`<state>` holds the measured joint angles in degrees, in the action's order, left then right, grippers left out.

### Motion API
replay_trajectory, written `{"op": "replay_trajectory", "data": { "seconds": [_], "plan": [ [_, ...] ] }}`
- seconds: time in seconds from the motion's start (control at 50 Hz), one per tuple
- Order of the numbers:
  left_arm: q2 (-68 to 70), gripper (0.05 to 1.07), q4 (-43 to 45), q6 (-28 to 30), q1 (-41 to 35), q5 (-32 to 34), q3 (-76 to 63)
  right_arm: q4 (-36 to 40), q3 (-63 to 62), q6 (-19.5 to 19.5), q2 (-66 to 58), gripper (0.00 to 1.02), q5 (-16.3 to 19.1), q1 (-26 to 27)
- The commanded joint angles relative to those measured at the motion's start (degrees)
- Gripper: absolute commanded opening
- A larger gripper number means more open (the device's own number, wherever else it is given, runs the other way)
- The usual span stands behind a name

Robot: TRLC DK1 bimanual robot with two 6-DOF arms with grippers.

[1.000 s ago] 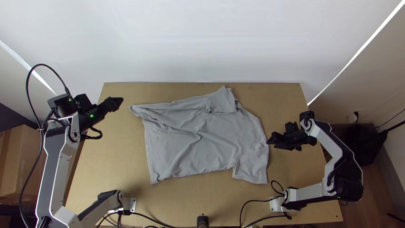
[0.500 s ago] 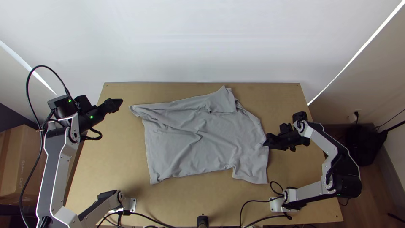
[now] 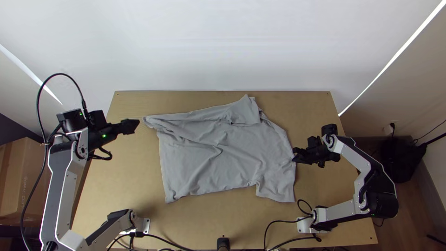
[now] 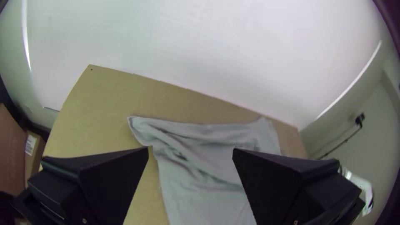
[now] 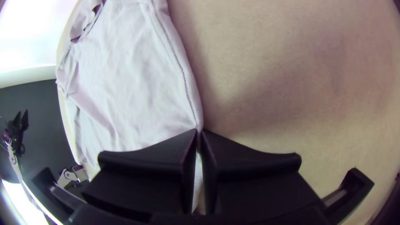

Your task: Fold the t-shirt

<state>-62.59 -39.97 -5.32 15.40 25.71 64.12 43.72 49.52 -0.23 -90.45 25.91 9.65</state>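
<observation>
T-shirt cloth, one piece of it, is lying on the one table, and from where I'm standing I'm counting two arms, a left arm and a right arm, each carrying one hand.

The T-shirt is looking plain grey and is spreading broadly over the middle of the table, with creases running across it. Its far edge is slanting, its far left corner is narrowing to a point, and a flap is lying turned over toward the far right. On the near side, the left part of the edge is running fairly straight, then it's stepping nearer where the right part is sticking out. A stitched seam is running along the edge by the right hand.

That right hand is pinching the T-shirt's right edge, its two black fingers nearly meeting with a thin line of cloth showing between them. Most of the cloth is lying to its left.

The left hand is hovering just left of the far left corner, apart from the cloth, its fingers standing wide open. From there, the T-shirt is stretching away to the right.
</observation>
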Motion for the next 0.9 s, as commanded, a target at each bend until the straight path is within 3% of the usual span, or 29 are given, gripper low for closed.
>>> {"op": "replay_trajectory", "data": {
  "seconds": [0.0,0.16,0.34,0.5,0.58,0.68,0.88],
  "plan": [
    [2.47,1.02,-6.00,12.70,-1.34,-0.05,-1.19,0.04,-0.91,0.67,1.69,0.02,-0.69,1.16],
    [4.58,1.02,-22.09,30.63,-4.94,-0.05,-2.68,0.04,-1.18,0.67,2.30,0.02,-0.69,1.51],
    [4.84,1.02,-39.66,42.24,-6.70,-0.93,-5.32,0.04,-1.18,0.76,3.00,0.02,-0.69,1.42],
    [8.18,1.02,-40.81,41.45,-15.57,-8.49,-14.55,0.57,-1.18,0.76,3.18,0.02,-0.60,1.42],
    [7.92,1.02,-40.28,35.38,-22.87,-12.97,-17.54,0.66,-1.26,0.76,3.53,0.02,-0.60,1.34],
    [5.28,1.01,-40.63,27.38,-28.76,-13.32,-17.62,0.66,-1.18,0.76,3.79,0.02,-0.60,1.25],
    [-1.05,1.01,-39.66,19.21,-35.53,-14.82,-18.68,0.75,-1.00,0.76,3.79,0.02,-0.60,1.16]
  ]
}}
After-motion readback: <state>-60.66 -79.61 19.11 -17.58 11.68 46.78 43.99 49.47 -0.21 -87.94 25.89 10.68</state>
